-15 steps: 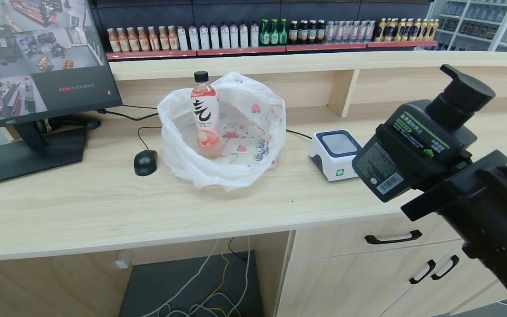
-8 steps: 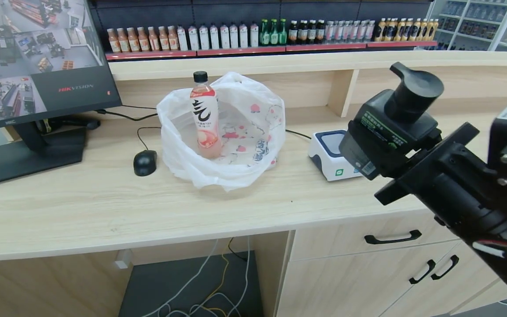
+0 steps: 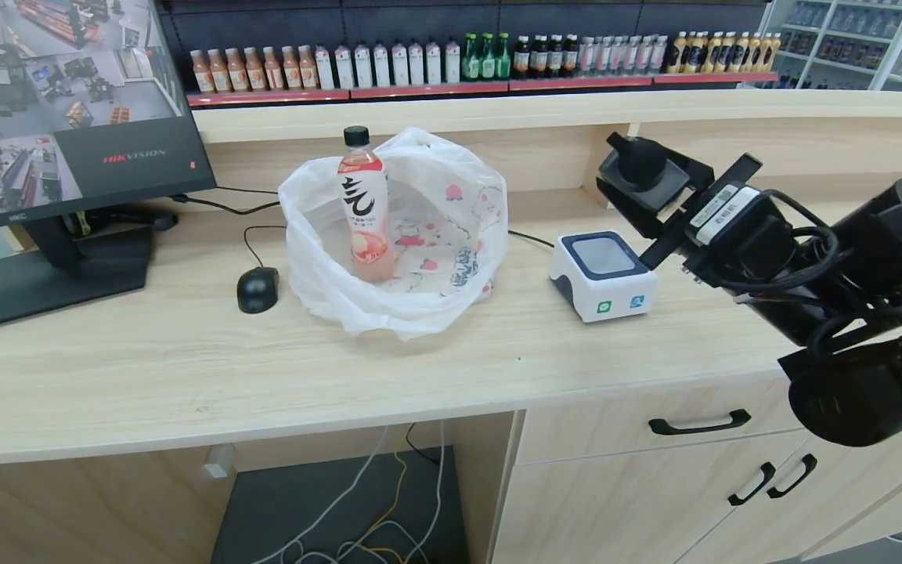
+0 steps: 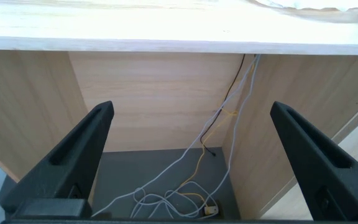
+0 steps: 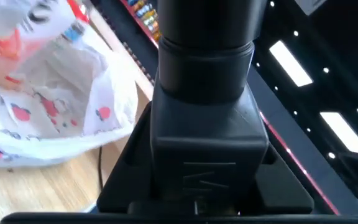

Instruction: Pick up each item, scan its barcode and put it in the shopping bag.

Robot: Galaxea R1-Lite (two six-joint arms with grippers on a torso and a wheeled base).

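Pump btl [image 3: 643, 171] in R gripper [image 3: 674, 207]

Shop: barcode scanner [image 3: 604, 274], drink shelves [image 3: 482, 84]

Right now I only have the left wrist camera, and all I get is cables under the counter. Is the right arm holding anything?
Observer: Yes, the right gripper is shut on a black pump bottle.
Operator: Where is that compared with the scanner?
Observer: In the head view it is held in the air close to the white scanner, above it and slightly to its right. I cannot see a barcode on it.
Operator: And the bag?
Observer: The shopping bag stands open on the counter left of the scanner, with a pink drink bottle upright inside.
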